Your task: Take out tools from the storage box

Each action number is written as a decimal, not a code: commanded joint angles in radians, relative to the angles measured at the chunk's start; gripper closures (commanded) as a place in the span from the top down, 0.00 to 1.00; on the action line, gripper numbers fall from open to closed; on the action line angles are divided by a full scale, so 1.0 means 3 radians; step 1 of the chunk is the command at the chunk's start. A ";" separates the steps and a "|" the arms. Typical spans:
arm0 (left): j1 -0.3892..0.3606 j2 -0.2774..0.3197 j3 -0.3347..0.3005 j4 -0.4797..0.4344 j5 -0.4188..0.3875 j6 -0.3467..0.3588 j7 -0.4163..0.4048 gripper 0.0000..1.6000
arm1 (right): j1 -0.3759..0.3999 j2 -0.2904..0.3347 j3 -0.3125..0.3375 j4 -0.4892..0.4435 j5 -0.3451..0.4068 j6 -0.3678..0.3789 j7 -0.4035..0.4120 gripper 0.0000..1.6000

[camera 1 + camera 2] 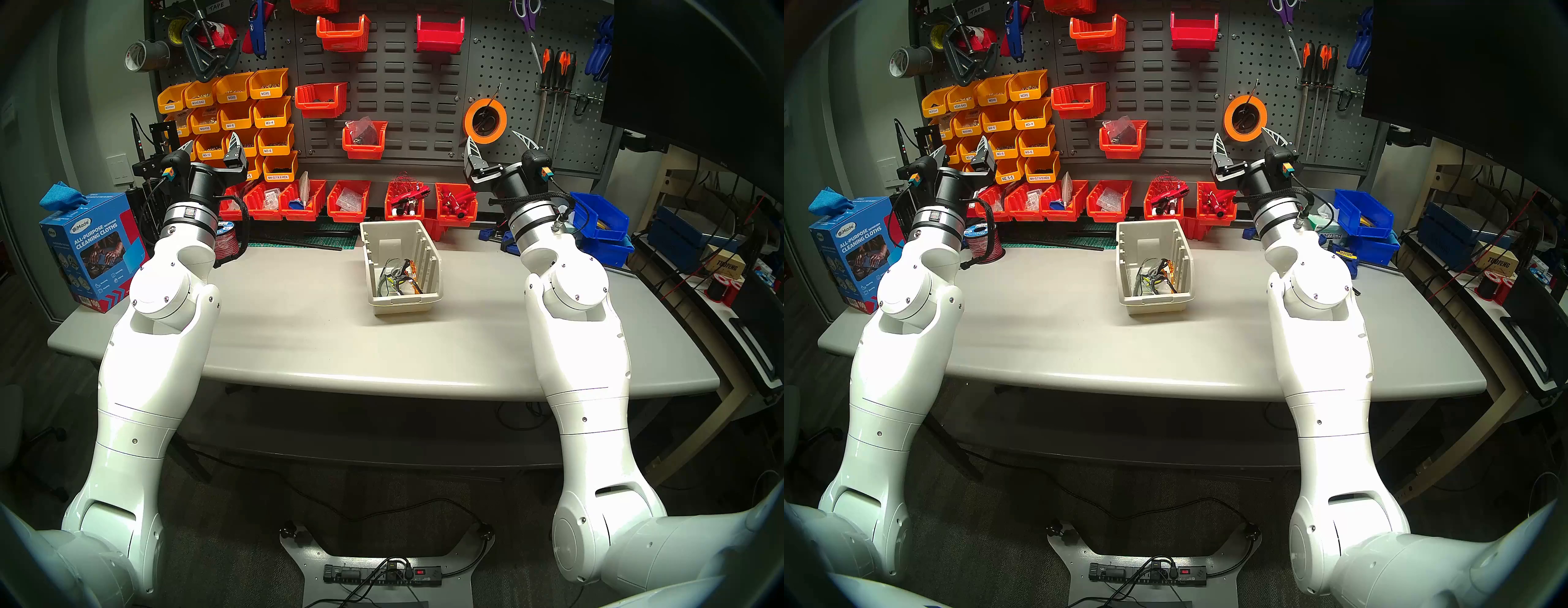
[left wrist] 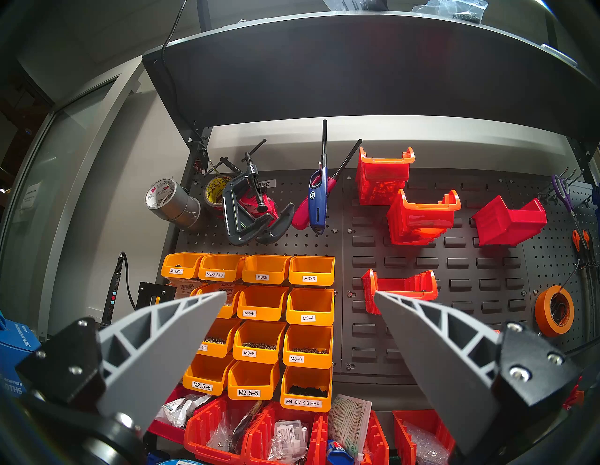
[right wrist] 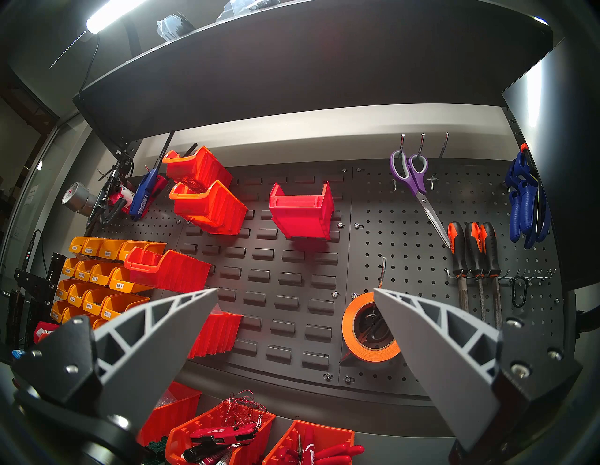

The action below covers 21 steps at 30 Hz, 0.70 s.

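Behind the grey bench (image 1: 297,339) hangs a pegboard, both tools, left (image 1: 211,150) and right (image 1: 497,142), raised wide open and empty, so either should move sideways over and turn down into the central beige ribbed plastic bin (image 1: 384,242) for the tangled clear-lens safety glasses (image 1: 399,278).

Grey table (image 1: 297,339), beige storage box (image 1: 384,242), blue cloth carton (image 1: 91,250)

Safety glasses (image 1: 399,278) lie tangled in the beige storage bin (image 1: 384,237); individual frames are not separable, and the front lip hides their lower edge. Neither wrist view shows the bin or table. Cleaning-cloth box (image 1: 91,250) is partly behind the left arm. Monitor (image 1: 695,63) is cut off at the frame's edge.
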 commanded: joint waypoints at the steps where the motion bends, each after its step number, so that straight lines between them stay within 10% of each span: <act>1: -0.0036 -0.0021 0.0052 0.0028 0.0007 0.0005 -0.0012 1.00 | 0.0247 -0.0069 -0.0166 -0.0267 0.0233 0.0044 0.0278 1.00; 21: -0.0023 -0.0018 0.0044 0.0017 0.0003 0.0005 -0.0011 1.00 | 0.0133 -0.0217 -0.0345 -0.0362 0.0211 -0.0089 0.0275 1.00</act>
